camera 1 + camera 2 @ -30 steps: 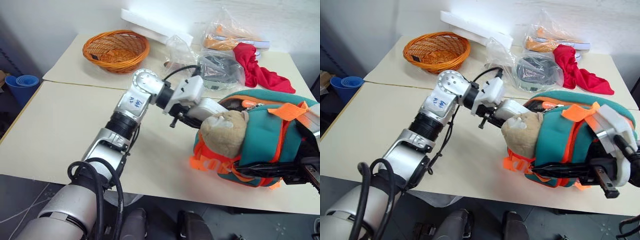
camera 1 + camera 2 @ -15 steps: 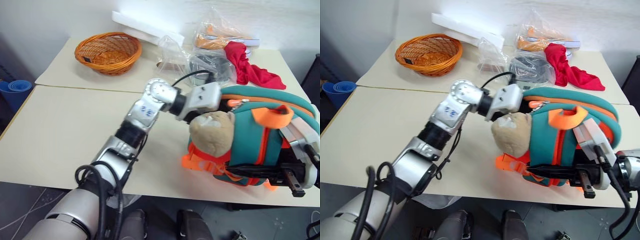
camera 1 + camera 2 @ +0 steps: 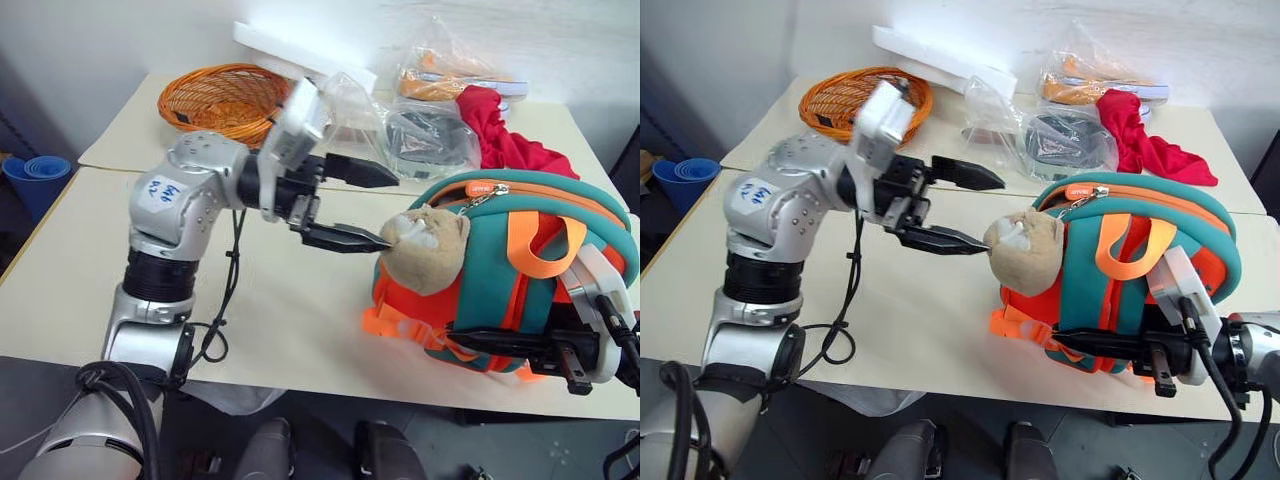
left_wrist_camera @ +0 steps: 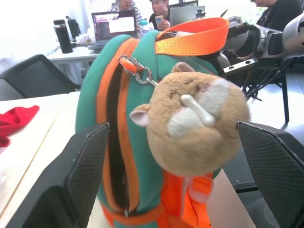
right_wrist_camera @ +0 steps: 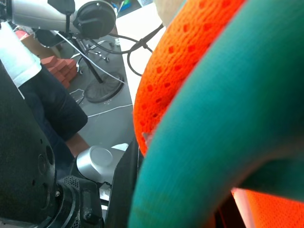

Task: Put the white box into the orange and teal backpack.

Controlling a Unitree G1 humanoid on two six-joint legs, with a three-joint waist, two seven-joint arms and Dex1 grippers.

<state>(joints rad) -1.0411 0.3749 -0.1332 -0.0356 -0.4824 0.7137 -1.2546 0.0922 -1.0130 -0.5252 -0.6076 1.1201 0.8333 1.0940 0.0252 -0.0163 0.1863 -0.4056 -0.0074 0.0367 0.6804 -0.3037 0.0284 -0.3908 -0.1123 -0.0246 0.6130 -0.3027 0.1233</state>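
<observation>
While the left gripper (image 3: 365, 205) gapes wide, it holds nothing.
Right gripper (image 3: 470, 338) pinches the orange and teal backpack (image 3: 500, 270) near the table (image 3: 80, 260) edge.

Orange and teal backpack (image 3: 500, 270), tan plush charm (image 3: 428, 250), red cloth (image 3: 505, 135)

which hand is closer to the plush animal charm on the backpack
Left. The left hand hangs open just beside the plush animal charm, one fingertip almost at its face. The right hand is shut on the orange and teal backpack low on its near side.
</observation>
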